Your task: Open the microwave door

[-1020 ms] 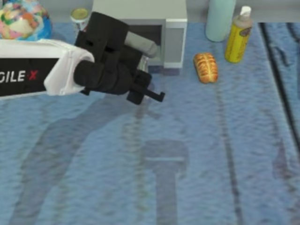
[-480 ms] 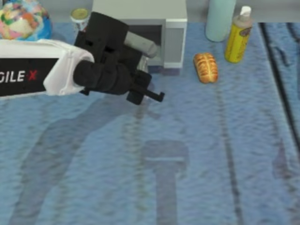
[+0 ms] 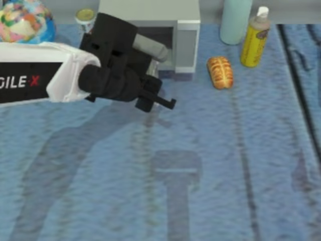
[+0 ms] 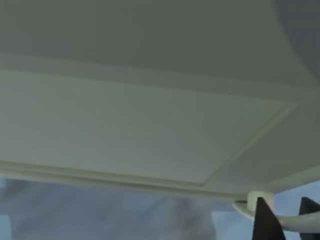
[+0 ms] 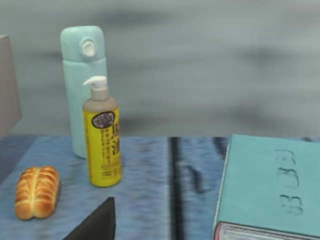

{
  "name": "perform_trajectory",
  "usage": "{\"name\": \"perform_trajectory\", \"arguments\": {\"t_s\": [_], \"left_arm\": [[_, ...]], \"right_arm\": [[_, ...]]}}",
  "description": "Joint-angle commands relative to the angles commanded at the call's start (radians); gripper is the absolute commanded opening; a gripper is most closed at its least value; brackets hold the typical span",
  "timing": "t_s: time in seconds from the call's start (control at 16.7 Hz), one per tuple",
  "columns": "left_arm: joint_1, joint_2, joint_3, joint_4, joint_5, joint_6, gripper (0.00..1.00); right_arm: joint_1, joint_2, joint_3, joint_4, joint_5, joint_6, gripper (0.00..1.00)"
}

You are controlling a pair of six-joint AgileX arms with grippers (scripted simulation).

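Left gripper is seen in front of the microwave, low over the table, near the back and left of the middle. Whether it is open or closed cannot be told. In the left wrist view, 2 dark fingertips are seen at the edge, and a thin white handle is seen just beside them. It cannot be told if the handle is being squeezed.

The microwave is placed at the back of the table. The door is swung out toward the front, and much of it is hidden under the left arm. The same door fills most of the left wrist view, very close to the camera. The control strip is seen to the right of the opening.

To the right of the microwave, a bread roll, a yellow pump bottle and a pale blue flask are seen. A small jar and a bright ball are seen to its left.

The right arm is not seen from above. From its wrist, a teal book is seen near the bottle.
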Motion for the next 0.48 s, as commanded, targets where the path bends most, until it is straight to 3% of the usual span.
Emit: {"name": "perform_trajectory", "arguments": {"t_s": [0.48], "left_arm": [[0.037,-0.025,-0.032,-0.002,0.051,0.076,0.0]], "right_arm": [[0.0,0.0,0.0,0.0,0.0,0.0,1.0]]}}
